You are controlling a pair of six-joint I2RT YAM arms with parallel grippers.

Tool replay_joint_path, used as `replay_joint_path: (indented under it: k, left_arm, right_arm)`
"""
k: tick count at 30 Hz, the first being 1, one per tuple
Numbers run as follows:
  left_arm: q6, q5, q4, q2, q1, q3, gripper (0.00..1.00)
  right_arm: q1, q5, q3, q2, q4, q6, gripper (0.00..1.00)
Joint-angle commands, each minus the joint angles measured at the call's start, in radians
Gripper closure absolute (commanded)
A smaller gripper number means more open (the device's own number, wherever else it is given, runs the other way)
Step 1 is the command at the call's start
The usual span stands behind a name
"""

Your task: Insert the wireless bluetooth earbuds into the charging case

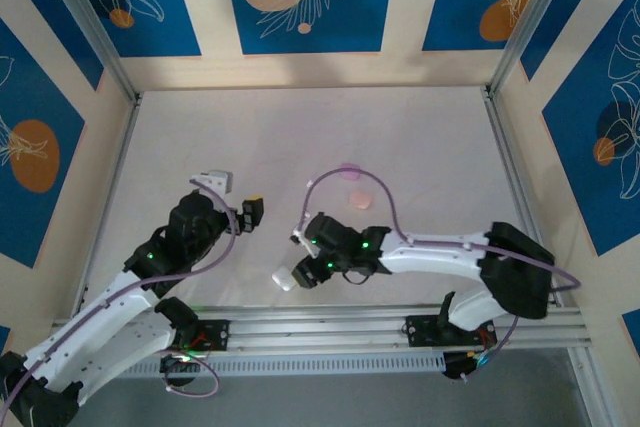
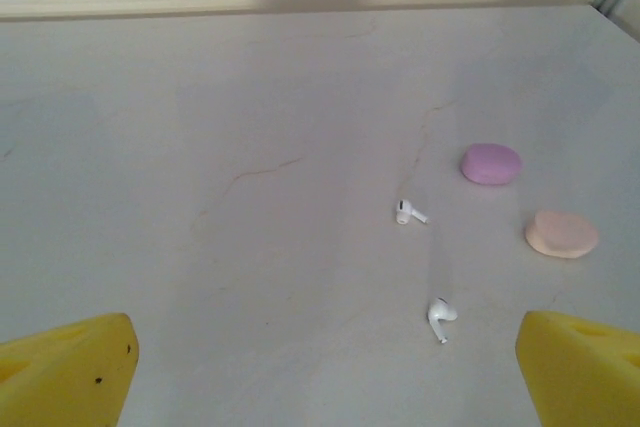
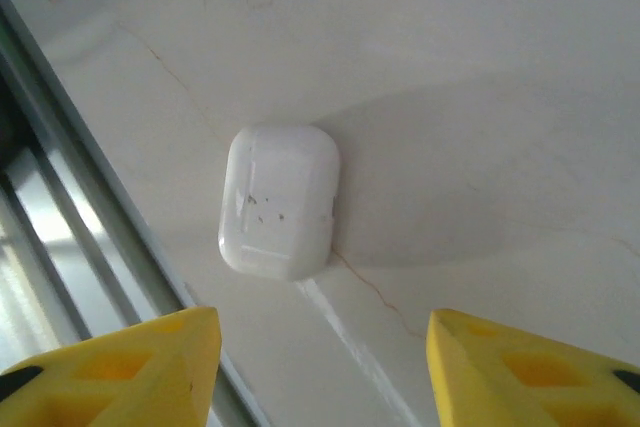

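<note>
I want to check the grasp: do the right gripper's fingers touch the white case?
Apart. In the right wrist view, bare table shows between the white case and both yellow fingers of the right gripper.

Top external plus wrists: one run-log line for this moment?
left gripper: open, empty | right gripper: open, empty, facing glossy white rounded charging case | white stemmed plastic earbuds: two, loose, not in case

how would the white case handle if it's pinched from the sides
The white case looks glossy with rounded edges, so it may slip out of a pinch. It lies flat on the table, so a push would probably slide it, not roll it. Its shell seems rigid.
</note>
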Motion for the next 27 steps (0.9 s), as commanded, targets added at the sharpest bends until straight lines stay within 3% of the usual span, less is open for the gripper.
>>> replay_joint_path:
  k: [1, 9, 15, 23, 27]
  left_arm:
    - [-0.029, -0.049, -0.050, -0.047, 0.022, 0.025, 0.04]
    - [-0.082, -0.279, -0.162, -0.174, 0.036, 0.033, 0.04]
    - [-0.106, -0.391, -0.195, -0.275, 0.035, 0.044, 0.06]
    - [-0.125, -0.399, -0.203, -0.299, 0.035, 0.051, 0.06]
    - [-0.126, -0.385, -0.192, -0.299, 0.035, 0.048, 0.06]
  right_arm:
    - [0.009, 0.021, 0.110, 0.084, -0.043, -0.044, 0.42]
    - [0.054, 0.013, 0.338, 0.286, -0.232, 0.008, 0.39]
    - [0.080, 0.041, 0.435, 0.385, -0.348, 0.052, 0.39]
    - [0.090, 0.071, 0.524, 0.480, -0.443, 0.069, 0.40]
    - [0.089, 0.131, 0.550, 0.493, -0.486, 0.120, 0.48]
